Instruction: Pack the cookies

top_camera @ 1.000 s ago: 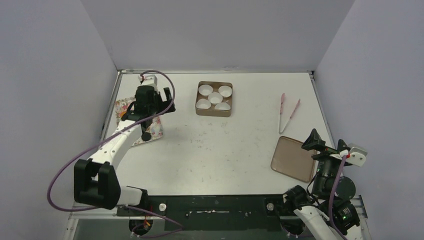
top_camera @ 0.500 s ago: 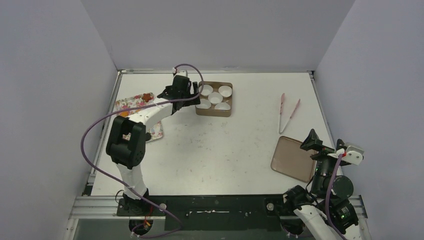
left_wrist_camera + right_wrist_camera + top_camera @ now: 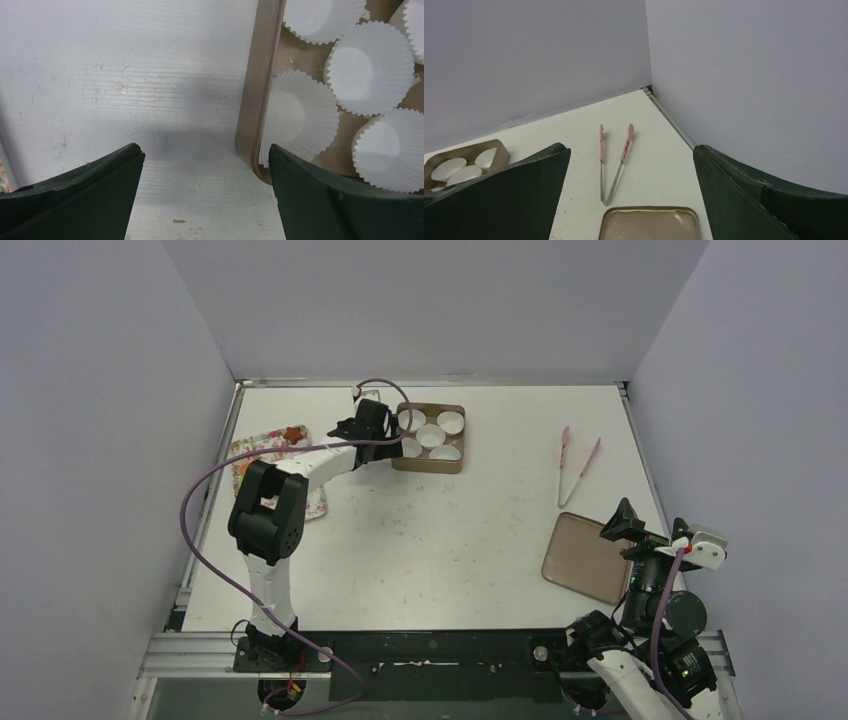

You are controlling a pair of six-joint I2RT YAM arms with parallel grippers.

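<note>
The cookies lie on a floral tray (image 3: 262,450) at the far left; only a brown star-shaped one and part of an orange one show, and the arm hides the others. A brown tin (image 3: 430,438) holds several empty white paper cups (image 3: 431,435). My left gripper (image 3: 387,431) is open and empty, low over the table at the tin's left edge. In the left wrist view my left gripper (image 3: 205,195) straddles the tin's rim (image 3: 256,95), with the cups (image 3: 300,116) to the right. My right gripper (image 3: 652,532) is open and empty at the near right; the right wrist view shows my right gripper (image 3: 629,165) raised.
Pink-handled tongs (image 3: 577,465) lie at the right, and show in the right wrist view (image 3: 613,160). The tin's lid (image 3: 587,558) lies upside down near my right gripper; the right wrist view shows the lid (image 3: 651,223) just below. Walls enclose the table on three sides.
My left arm swung from over the floral tray to the tin's left edge, then settled slightly lower and nearer. The right arm barely moved.
</note>
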